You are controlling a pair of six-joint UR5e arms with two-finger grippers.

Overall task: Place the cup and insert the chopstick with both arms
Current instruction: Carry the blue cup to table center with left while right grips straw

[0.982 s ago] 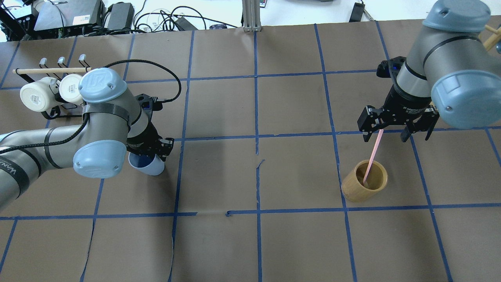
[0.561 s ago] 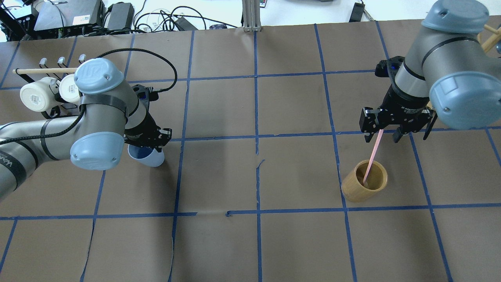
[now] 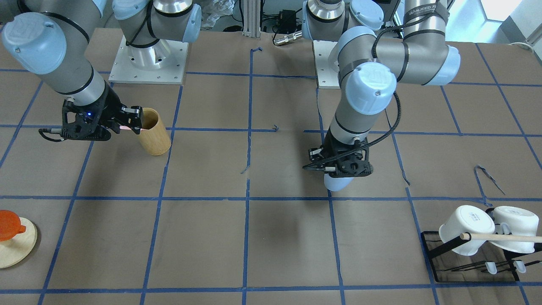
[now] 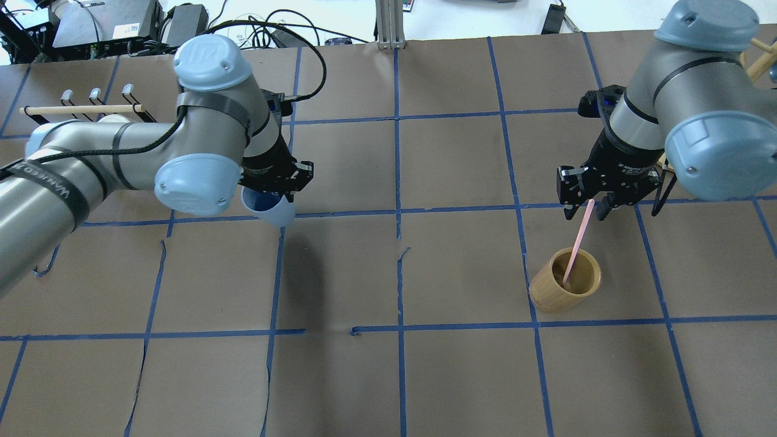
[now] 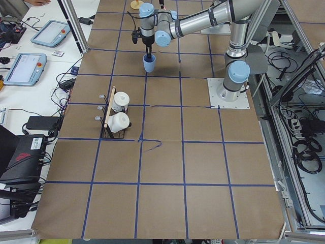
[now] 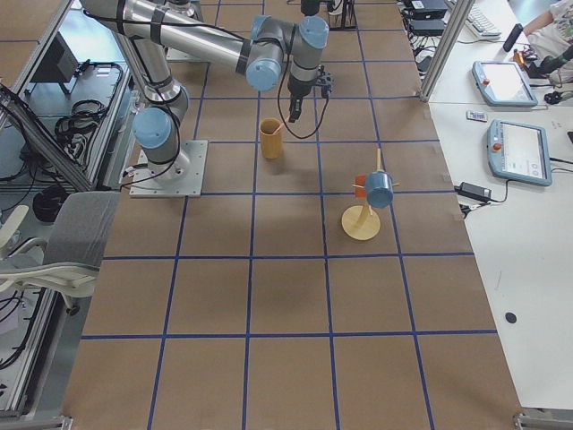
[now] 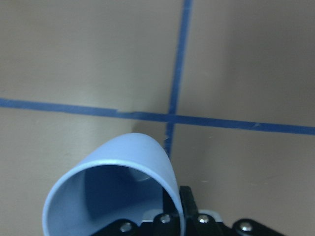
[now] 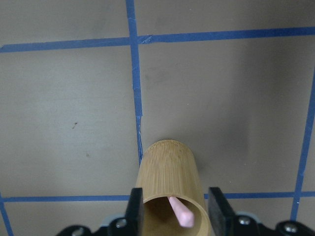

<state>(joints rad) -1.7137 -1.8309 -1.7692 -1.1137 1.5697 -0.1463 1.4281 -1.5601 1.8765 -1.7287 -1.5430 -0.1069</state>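
My left gripper (image 4: 272,191) is shut on the rim of the light-blue cup (image 4: 271,210) and holds it tilted above a tape crossing. The cup also shows in the front view (image 3: 338,183) and in the left wrist view (image 7: 115,184). The pink chopstick (image 4: 577,243) leans in the tan bamboo cylinder (image 4: 555,295), bottom end inside. My right gripper (image 4: 584,205) is open around its top end, one finger on each side. In the right wrist view the chopstick tip (image 8: 179,212) lies between the fingers (image 8: 135,209), apart from both.
A black rack (image 3: 470,262) with two white mugs (image 3: 465,228) and a long wooden rod (image 3: 504,238) stands at my far left. A round wooden stand (image 3: 15,250) with an orange cup is at my far right. A blue grid of tape covers the brown table (image 4: 461,376).
My left arm has carried the cup away from the rack, farther from me and toward the table's middle. My right gripper's fingers have narrowed around the chopstick's top.
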